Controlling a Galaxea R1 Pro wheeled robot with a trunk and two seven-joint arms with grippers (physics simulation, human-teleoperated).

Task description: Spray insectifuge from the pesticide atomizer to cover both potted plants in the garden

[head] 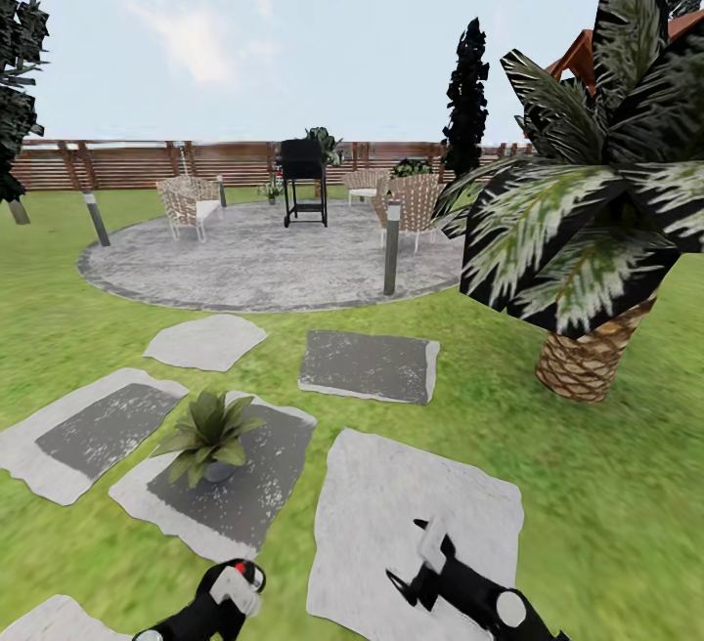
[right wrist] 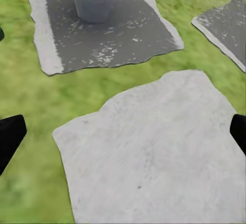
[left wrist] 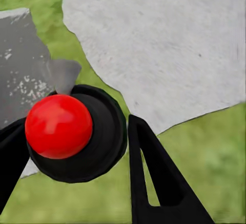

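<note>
While the robot stands on the lawn, this is how things look from beside it:

Atomizer: the pesticide atomizer (left wrist: 77, 134), a black body with a red round top, sits between the fingers of the left gripper (head: 227, 594); in the head view it is low, on the near side of the potted plant.
Left gripper: pinching the atomizer, one black finger on each side of it in the left wrist view.
Right gripper: the right gripper (head: 418, 563) hangs spread and bare over a pale stepping slab (right wrist: 154, 147), its two fingertips at the far edges of the right wrist view with nothing between them.
Nearest plant: one potted plant (head: 208, 434) with broad speckled leaves stands upright in its small grey pot on a darker slab (head: 230, 485), just beyond the left gripper.
Second plant: I cannot pick it out with confidence; small greenery near the wicker chairs on the round patio (head: 254, 260), well beyond the near plant, is too small to tell.
Other landmarks: a big palm (head: 587, 221) is off to the right of the potted plant; a black grill (head: 303, 177) stands on the patio before the wooden fence (head: 127, 164).
Done: by my reading, the pick-up is finished.
Left: no spray is visible, so both plants seem yet to be covered.
</note>
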